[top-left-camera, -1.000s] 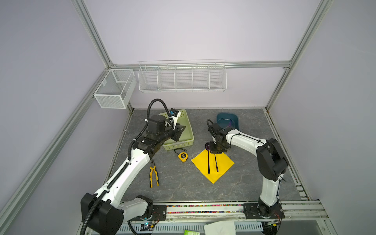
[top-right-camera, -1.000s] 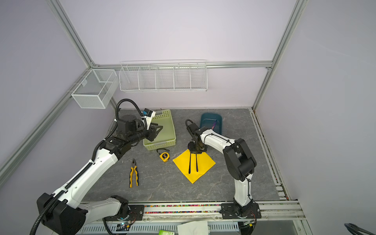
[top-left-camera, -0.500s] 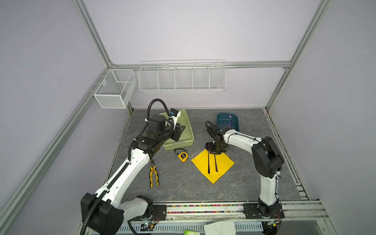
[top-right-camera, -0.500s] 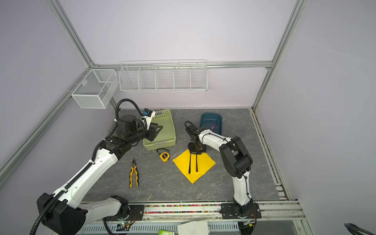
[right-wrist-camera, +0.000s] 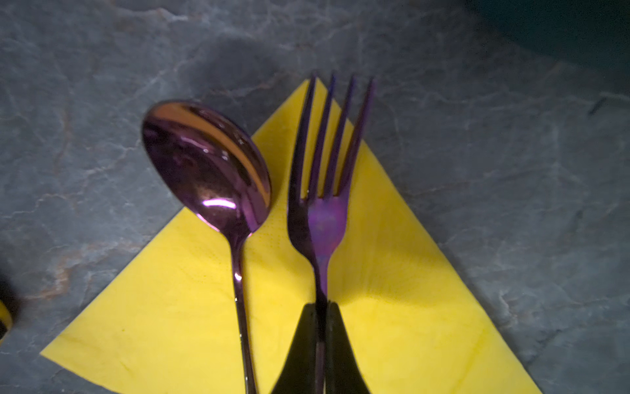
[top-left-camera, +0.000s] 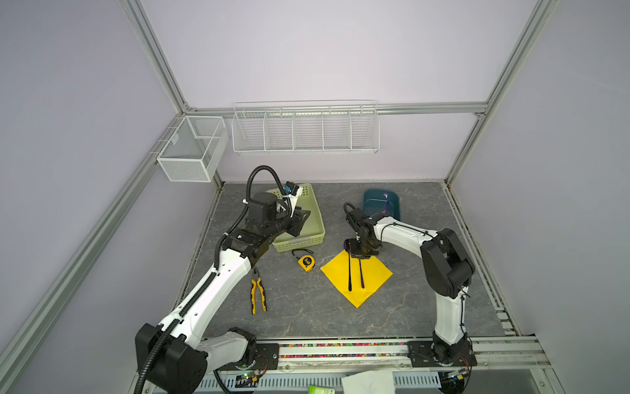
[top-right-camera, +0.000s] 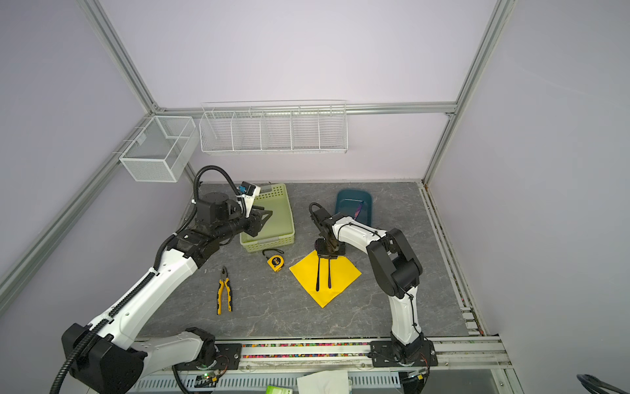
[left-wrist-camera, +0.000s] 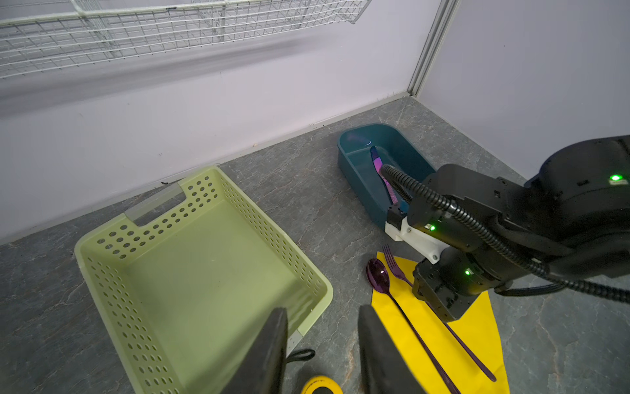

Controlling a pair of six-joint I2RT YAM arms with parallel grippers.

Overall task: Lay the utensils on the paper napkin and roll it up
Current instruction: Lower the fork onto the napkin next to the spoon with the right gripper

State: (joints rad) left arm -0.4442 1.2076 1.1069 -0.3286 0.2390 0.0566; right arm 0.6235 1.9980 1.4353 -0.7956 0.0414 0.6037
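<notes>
A pale green basket [top-left-camera: 300,244] sits far left, a teal bin [top-left-camera: 371,204] far right; tape measure [top-left-camera: 305,263] and pliers [top-left-camera: 256,283] lie nearer.

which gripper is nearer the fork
Right. The right gripper is shut on the fork by its handle, above the napkin. The left gripper hangs open over the basket, well away from the fork.

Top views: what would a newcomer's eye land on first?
The bright yellow napkin, right of centre on the table, lies as a diamond with the spoon and fork side by side on it. The right gripper is shut on the fork's handle. The left gripper hangs open above the green basket.
</notes>
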